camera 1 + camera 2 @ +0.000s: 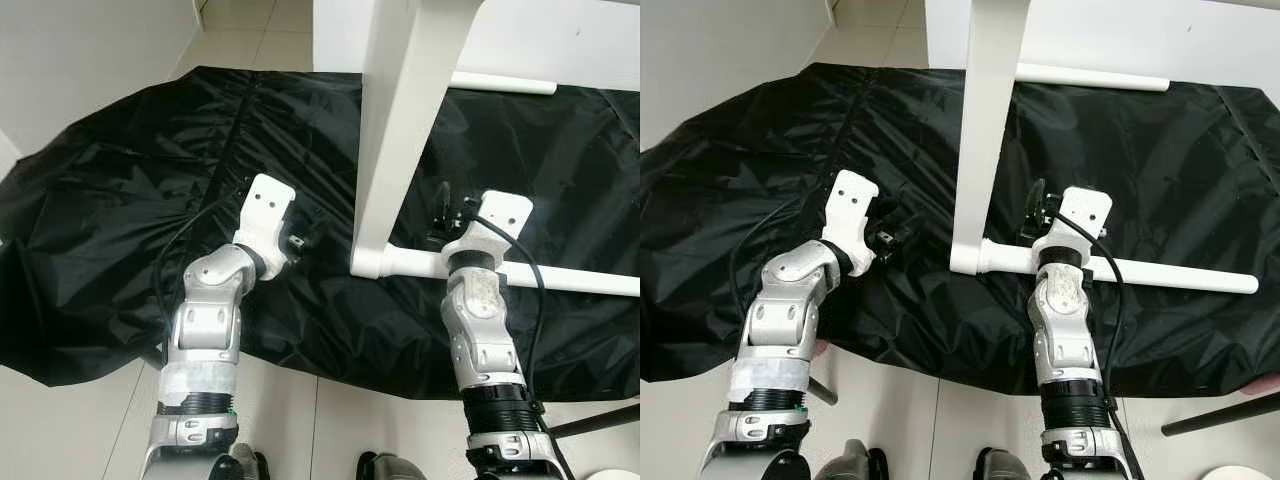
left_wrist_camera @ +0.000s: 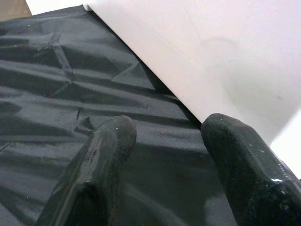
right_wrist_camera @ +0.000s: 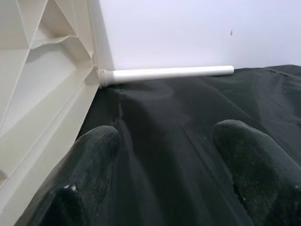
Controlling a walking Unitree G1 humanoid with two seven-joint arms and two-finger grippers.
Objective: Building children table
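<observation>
Tabletop and legs of the white plastic children's table (image 1: 405, 130) stand on edge on a crinkled black plastic sheet (image 1: 120, 200) spread over a work table (image 1: 60, 420). One white tubular leg (image 1: 560, 277) juts from the panel's near corner and lies along the sheet towards the robot's right; a second white leg (image 1: 500, 83) does the same at the far corner.

Both grippers are released, gripping nothing. The left gripper (image 2: 164, 165) hovers low over the sheet just beside the panel's flat face, fingers spread. The right gripper (image 3: 164, 165) sits just above the near leg, close to its socket, fingers also apart.

Judging by this, the step in hand is steadying or turning the half-built table. To do it well, the right gripper should probably close around the near leg close to the socket, where leverage on the joint is smallest, while the left braces the panel so it cannot tip or slide on the slippery sheet.

Head views give the overall layout: both arms, both legs, the panel between them. The right wrist view adds the ribbed underside (image 3: 42, 70) of the tabletop and the far leg's socket joint. The left wrist view shows how near its fingers (image 2: 99, 165) are to the smooth face.
</observation>
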